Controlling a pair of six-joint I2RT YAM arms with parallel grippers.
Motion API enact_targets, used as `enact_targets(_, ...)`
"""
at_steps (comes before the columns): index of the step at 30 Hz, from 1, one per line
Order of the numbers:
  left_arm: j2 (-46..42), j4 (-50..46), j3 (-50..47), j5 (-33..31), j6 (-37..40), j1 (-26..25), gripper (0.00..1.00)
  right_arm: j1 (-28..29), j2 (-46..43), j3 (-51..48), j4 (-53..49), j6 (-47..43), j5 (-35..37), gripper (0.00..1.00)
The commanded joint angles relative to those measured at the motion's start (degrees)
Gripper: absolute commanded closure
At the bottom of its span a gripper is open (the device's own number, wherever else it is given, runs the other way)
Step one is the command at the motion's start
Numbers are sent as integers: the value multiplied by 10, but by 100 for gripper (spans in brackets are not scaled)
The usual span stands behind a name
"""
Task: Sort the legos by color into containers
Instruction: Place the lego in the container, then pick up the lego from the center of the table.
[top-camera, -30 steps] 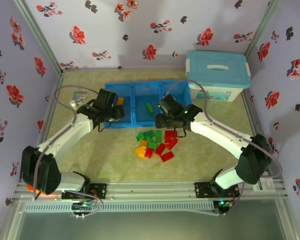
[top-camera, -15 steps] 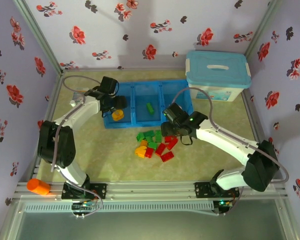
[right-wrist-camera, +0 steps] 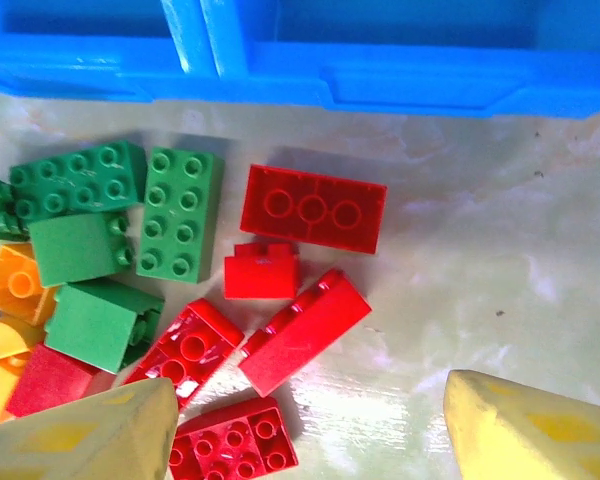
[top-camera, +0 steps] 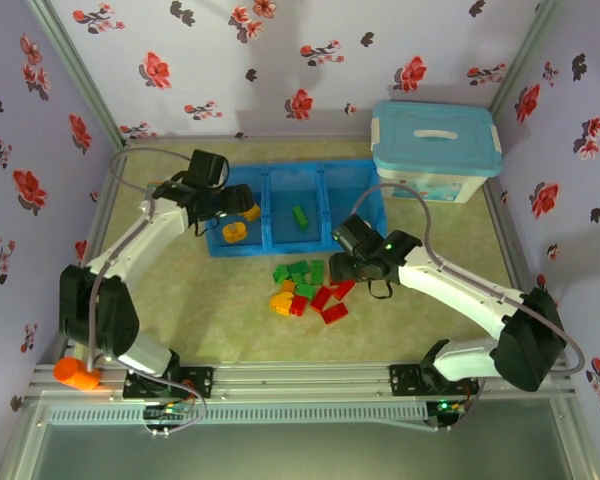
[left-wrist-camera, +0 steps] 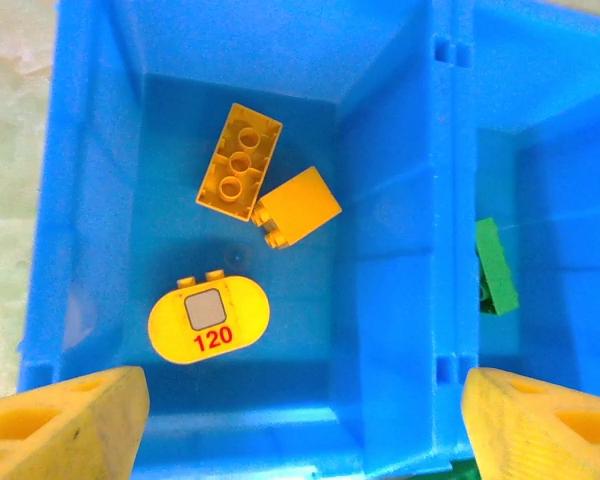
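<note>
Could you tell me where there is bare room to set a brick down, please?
The tray's right compartment looks bare; the middle one holds one green brick. The table left of the brick pile is open. Crowded: that pile, and the left compartment.

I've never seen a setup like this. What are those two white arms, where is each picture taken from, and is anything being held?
They are two robot arms bolted to a table. One picture looks down from overhead; the other two come from small cameras on each wrist. The left arm's yellow fingers hang open over a blue tray, above three yellow pieces; a green brick lies next door. The right arm's fingers hang open over loose red, green and yellow bricks. Nothing is held.
</note>
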Motion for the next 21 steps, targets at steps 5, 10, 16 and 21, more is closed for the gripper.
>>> enact_targets(5, -78, 5, -68, 9, -17, -21, 19, -16, 18, -14, -19, 27, -11, 30)
enact_targets(10, -123, 12, -126, 7, -24, -37, 19, -16, 47, -26, 2, 46, -33, 32)
enact_targets(16, -172, 18, -196, -5, -42, -46, 19, -16, 88, -36, 43, 70, -55, 36)
enact_targets(21, -217, 21, -239, -7, -48, -50, 19, -16, 121, -29, 57, 77, -54, 38)
